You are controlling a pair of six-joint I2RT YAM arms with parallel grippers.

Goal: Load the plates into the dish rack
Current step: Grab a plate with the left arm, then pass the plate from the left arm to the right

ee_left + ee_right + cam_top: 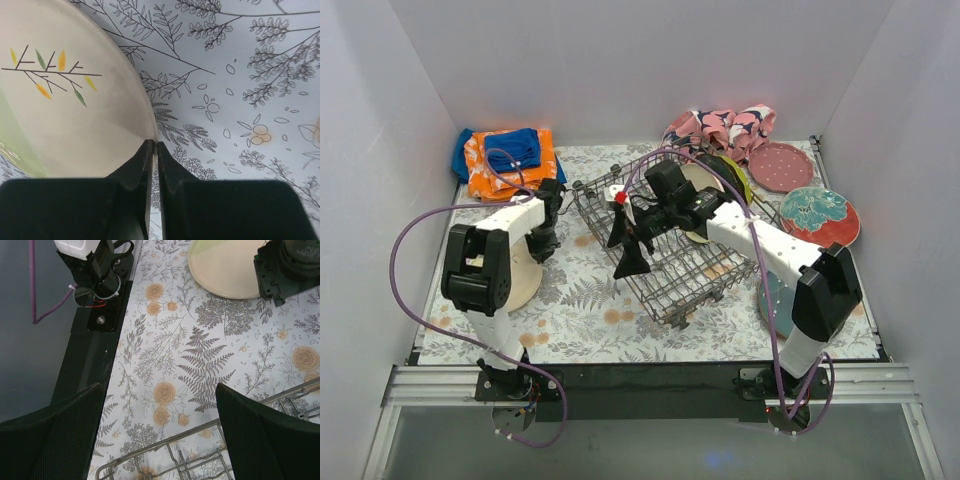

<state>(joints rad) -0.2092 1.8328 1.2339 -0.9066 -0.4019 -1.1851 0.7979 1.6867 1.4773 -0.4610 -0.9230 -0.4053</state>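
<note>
One dish rack (688, 278), left hand (153, 145), right hand (159, 388)

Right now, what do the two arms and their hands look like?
The left arm and right arm are white boxy links joined by black rounded joints. A purple cable loops along each. The left hand and right hand have matte black, wedge-shaped fingers; a small red spot sits behind the right hand.
</note>
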